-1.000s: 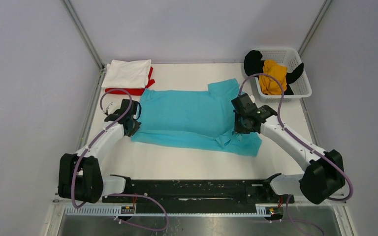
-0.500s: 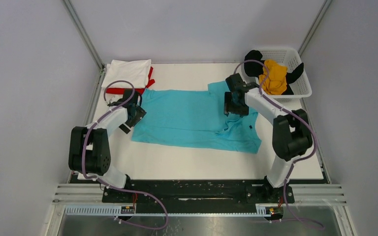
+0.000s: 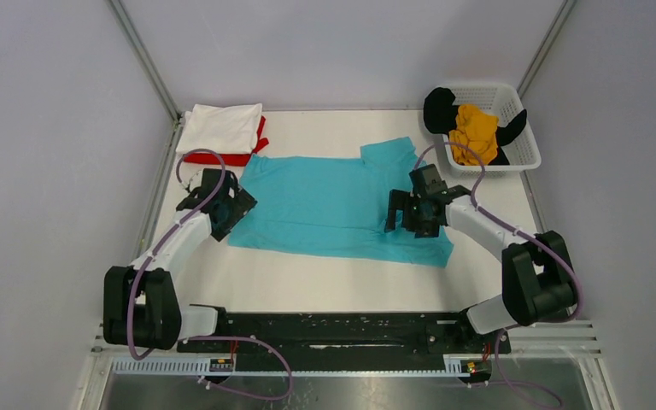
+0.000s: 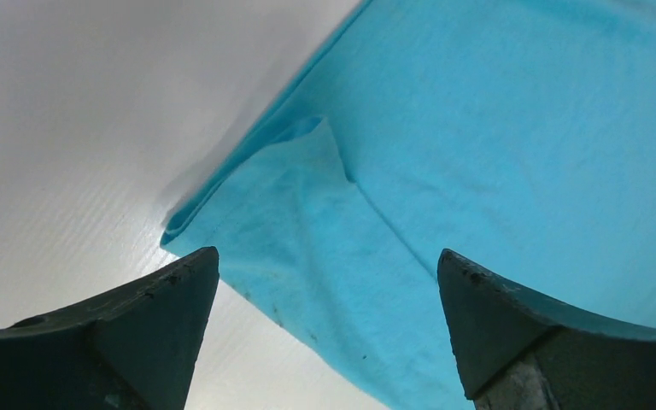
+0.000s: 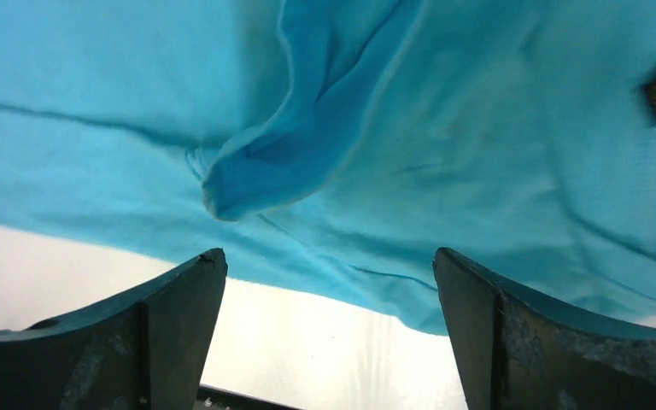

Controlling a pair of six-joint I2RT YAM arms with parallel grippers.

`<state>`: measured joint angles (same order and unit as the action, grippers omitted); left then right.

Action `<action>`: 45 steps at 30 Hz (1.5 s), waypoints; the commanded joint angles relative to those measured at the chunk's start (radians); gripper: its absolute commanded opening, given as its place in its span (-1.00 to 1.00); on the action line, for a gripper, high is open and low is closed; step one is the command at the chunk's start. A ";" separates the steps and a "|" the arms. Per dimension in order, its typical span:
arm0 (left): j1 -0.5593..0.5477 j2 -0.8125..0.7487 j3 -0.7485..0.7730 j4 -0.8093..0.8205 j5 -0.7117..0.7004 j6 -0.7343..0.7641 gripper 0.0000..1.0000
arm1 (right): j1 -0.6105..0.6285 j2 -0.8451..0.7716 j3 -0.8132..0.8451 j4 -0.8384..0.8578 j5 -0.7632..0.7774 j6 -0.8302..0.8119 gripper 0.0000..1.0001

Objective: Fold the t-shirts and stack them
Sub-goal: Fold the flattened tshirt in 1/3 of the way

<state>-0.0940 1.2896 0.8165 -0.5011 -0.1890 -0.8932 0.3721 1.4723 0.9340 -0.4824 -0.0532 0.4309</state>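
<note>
The turquoise t-shirt (image 3: 325, 205) lies spread flat across the middle of the table, its right end rumpled. My left gripper (image 3: 237, 207) hovers open over the shirt's left edge; in the left wrist view the left gripper (image 4: 328, 251) has the turquoise cloth (image 4: 478, 128) and bare white table below it. Over the shirt's right part my right gripper (image 3: 400, 212) is open too. In the right wrist view the right gripper (image 5: 329, 251) is empty above a folded-over sleeve (image 5: 265, 171). At the back left, a folded white t-shirt (image 3: 220, 128) lies on a red one (image 3: 222, 158).
A white mesh basket (image 3: 530, 149) at the back right holds a mustard-yellow t-shirt (image 3: 474, 132) and a black one (image 3: 438, 109). Grey walls close in both sides. Bare white table (image 3: 325, 282) runs between the turquoise shirt and the arm bases.
Both grippers have gone from shut to open and let go of the turquoise shirt. The right gripper swung toward the back, then came back over the shirt's right part. The left shifted only slightly.
</note>
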 commanded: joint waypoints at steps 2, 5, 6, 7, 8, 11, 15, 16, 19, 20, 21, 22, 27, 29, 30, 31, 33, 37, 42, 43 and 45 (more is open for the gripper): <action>0.002 -0.031 -0.031 0.065 0.088 0.018 0.98 | 0.039 0.054 -0.023 0.200 -0.198 0.058 0.99; 0.002 -0.041 -0.034 0.061 0.093 0.018 0.98 | 0.057 0.152 0.065 0.232 -0.199 0.079 0.99; 0.003 -0.046 -0.037 0.061 0.092 0.017 0.98 | 0.059 0.189 0.106 0.235 -0.185 0.081 0.99; 0.002 -0.052 -0.041 0.057 0.088 0.017 0.98 | 0.062 0.226 0.152 0.236 -0.175 0.082 0.99; 0.002 -0.060 -0.042 0.054 0.084 0.017 0.98 | 0.062 0.264 0.199 0.234 -0.165 0.082 0.99; 0.002 -0.081 -0.046 0.042 0.080 0.019 0.98 | 0.062 0.360 0.349 0.160 -0.127 0.087 0.99; 0.002 -0.099 -0.052 0.053 0.103 0.029 0.98 | 0.062 0.350 0.370 0.153 -0.074 0.116 0.99; 0.003 -0.096 -0.053 0.068 0.122 0.033 0.98 | 0.062 0.329 0.352 0.156 -0.065 0.117 0.99; 0.002 -0.063 -0.055 0.133 0.198 0.036 0.98 | 0.062 0.243 0.260 0.157 -0.028 0.113 0.99; 0.001 -0.046 -0.053 0.156 0.229 0.035 0.98 | 0.062 0.209 0.222 0.156 -0.014 0.112 0.99; -0.001 -0.024 -0.049 0.174 0.254 0.032 0.98 | 0.062 0.173 0.168 0.154 0.001 0.116 0.99; -0.004 -0.003 -0.045 0.193 0.272 0.030 0.98 | 0.062 0.138 0.131 0.156 0.008 0.121 0.99; -0.035 0.143 -0.010 0.237 0.284 0.026 0.98 | 0.062 0.043 -0.037 0.197 -0.004 0.136 0.99; -0.038 0.205 0.000 0.245 0.279 0.027 0.98 | 0.062 0.053 -0.077 0.216 -0.007 0.146 0.99; -0.038 0.235 0.003 0.249 0.276 0.026 0.98 | 0.062 0.064 -0.090 0.226 -0.013 0.150 0.99; -0.038 0.263 0.007 0.243 0.276 0.023 0.98 | 0.062 0.078 -0.100 0.231 -0.022 0.154 0.99; -0.036 0.300 0.022 0.209 0.300 0.031 0.98 | 0.062 0.096 -0.119 0.226 -0.028 0.160 0.99; -0.037 0.281 -0.010 0.110 0.295 0.041 0.98 | 0.062 0.049 -0.204 0.207 -0.028 0.186 0.99; -0.042 0.160 -0.161 0.063 0.307 0.037 0.98 | 0.062 -0.068 -0.315 0.145 -0.039 0.190 0.99; -0.045 0.129 -0.190 0.048 0.304 0.035 0.98 | 0.063 -0.093 -0.330 0.119 -0.033 0.182 0.99; -0.049 0.046 -0.246 0.014 0.301 0.026 0.98 | 0.062 -0.153 -0.351 0.056 -0.011 0.170 0.99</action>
<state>-0.1326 1.4204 0.6960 -0.2993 0.1089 -0.8650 0.4297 1.3827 0.6563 -0.2256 -0.0959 0.6044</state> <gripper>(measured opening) 0.989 0.993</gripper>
